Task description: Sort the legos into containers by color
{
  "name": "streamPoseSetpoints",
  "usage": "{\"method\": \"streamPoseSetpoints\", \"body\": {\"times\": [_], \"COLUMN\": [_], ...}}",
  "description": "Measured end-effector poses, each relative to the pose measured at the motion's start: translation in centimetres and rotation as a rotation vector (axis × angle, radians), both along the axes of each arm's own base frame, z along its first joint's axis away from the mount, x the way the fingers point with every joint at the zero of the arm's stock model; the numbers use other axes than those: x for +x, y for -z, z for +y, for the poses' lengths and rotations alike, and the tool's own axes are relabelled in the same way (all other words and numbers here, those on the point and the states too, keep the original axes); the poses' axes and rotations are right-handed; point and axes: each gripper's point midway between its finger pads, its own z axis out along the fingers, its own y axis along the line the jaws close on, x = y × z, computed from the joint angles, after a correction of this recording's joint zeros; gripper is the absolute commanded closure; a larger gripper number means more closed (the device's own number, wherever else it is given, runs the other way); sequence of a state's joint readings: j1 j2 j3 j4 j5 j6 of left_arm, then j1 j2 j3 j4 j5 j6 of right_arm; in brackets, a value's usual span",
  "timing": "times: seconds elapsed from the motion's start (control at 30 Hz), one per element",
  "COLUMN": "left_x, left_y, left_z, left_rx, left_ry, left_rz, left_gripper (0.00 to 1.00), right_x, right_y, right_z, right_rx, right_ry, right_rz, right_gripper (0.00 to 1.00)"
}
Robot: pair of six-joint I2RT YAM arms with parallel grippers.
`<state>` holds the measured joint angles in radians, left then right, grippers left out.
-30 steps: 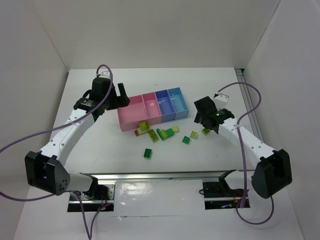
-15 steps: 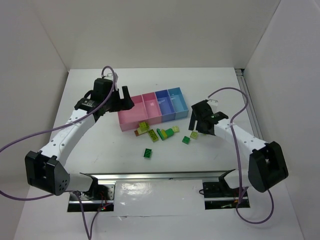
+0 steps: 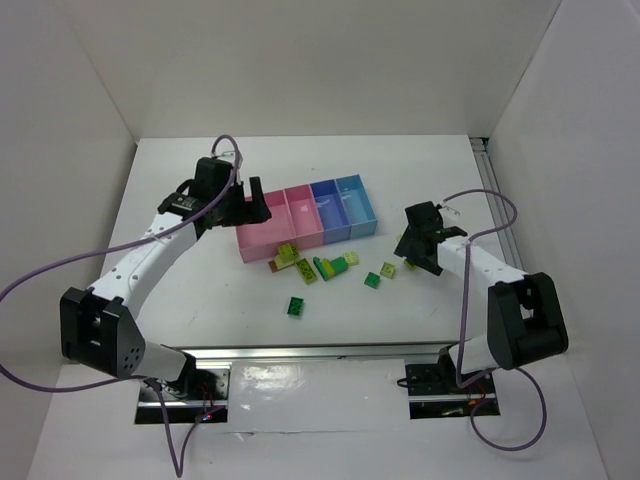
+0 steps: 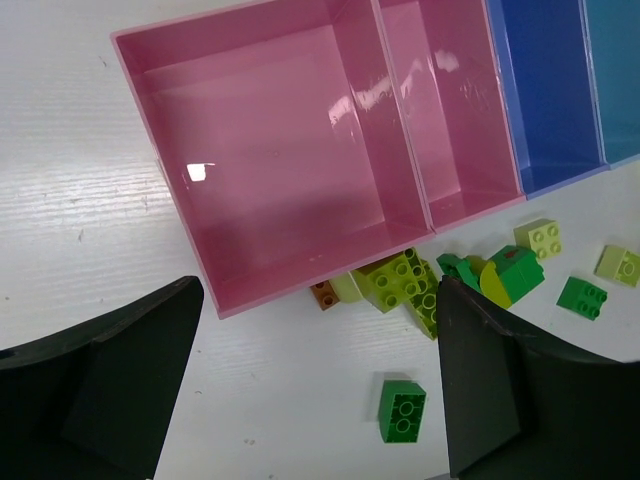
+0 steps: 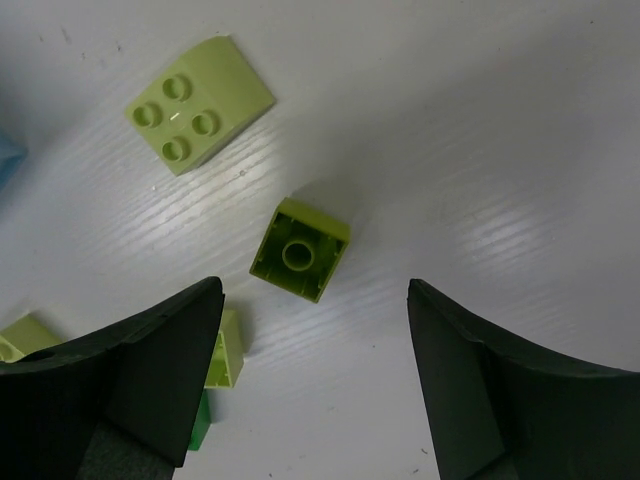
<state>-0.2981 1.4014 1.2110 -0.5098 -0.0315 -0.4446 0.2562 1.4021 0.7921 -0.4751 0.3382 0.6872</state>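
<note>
The containers (image 3: 345,237) form one low tray: a large pink compartment (image 4: 270,150), a narrow pink one (image 4: 440,110), a periwinkle blue one (image 4: 545,90) and a light blue one (image 4: 615,70). Nothing shows inside them. The legos (image 3: 330,265) lie scattered just in front of the tray. My left gripper (image 3: 247,203) hovers open at the large pink compartment's left side; a dark green brick (image 4: 402,410) lies below it. My right gripper (image 5: 315,295) is open, low over the table, with an upside-down lime brick (image 5: 300,250) just ahead of its fingertips, untouched.
A pale lime brick (image 5: 200,118) lies studs up beyond the upside-down one, and another pale brick (image 5: 225,350) sits against my right gripper's left finger. A lime pile (image 4: 405,285) and an orange-brown brick (image 4: 323,293) lean on the tray's front wall. White walls enclose the table.
My left gripper has shifted right, toward the large pink compartment. My right gripper has swung down over the lime brick at the right of the scatter.
</note>
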Motion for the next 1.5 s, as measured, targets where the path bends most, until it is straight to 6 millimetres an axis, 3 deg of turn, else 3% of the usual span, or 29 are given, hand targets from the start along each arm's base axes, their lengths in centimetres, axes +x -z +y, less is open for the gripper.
{"method": "streamPoseSetpoints", "body": {"times": [0.23,0.3,0.43,0.53,0.73,0.87,0.93,1.07,1.17,1.27,1.37,1.5], "left_x": [-0.1,-0.1,-0.3,-0.2,-0.1,-0.1,-0.1,0.2,0.6,0.5,0.4,0.5], "left_y": [1.0,1.2,1.2,1.2,1.3,1.3,1.3,1.2,1.4,1.8,1.9,1.9], "left_z": [-0.9,-1.0,-1.3,-1.5,-1.5,-1.5,-1.3,-1.3,-1.4,-1.3,-1.0,-0.5], "left_rx": [-0.023,-0.027,-0.033,-0.038,-0.04,-0.036,-0.03,-0.022,-0.011,-0.005,-0.003,-0.008], "left_ry": [0.032,0.039,0.049,0.053,0.056,0.053,0.048,0.053,0.063,0.062,0.053,0.042], "left_rz": [0.036,0.043,0.047,0.044,0.045,0.045,0.043,0.039,0.041,0.054,0.063,0.067], "left_gripper": [0.03,0.03,0.03,0.03,0.03,0.02,0.0,0.0,0.0,0.03,0.06,0.06], "right_x": [1.4,1.5,1.5,1.4,1.6,1.4,1.6,3.1,5.6,7.8,9.8,12.0], "right_y": [1.3,1.7,2.4,2.7,2.7,2.2,0.9,-4.0,-8.9,-12.3,-13.6,-12.2], "right_z": [-0.8,-0.8,-0.6,-0.5,-0.3,-0.2,0.4,2.9,6.1,9.8,13.6,17.4], "right_rx": [0.057,0.068,0.086,0.099,0.108,0.101,0.098,0.117,0.135,0.148,0.151,0.144], "right_ry": [0.053,0.063,0.071,0.08,0.087,0.063,0.013,-0.11,-0.212,-0.309,-0.389,-0.461], "right_rz": [-0.002,0.005,0.015,0.016,0.012,0.005,-0.024,-0.151,-0.264,-0.334,-0.356,-0.326], "right_gripper": [0.3,0.3,0.42,0.44,0.61,0.61,0.61,0.61,0.61,0.61,0.6,0.6]}}
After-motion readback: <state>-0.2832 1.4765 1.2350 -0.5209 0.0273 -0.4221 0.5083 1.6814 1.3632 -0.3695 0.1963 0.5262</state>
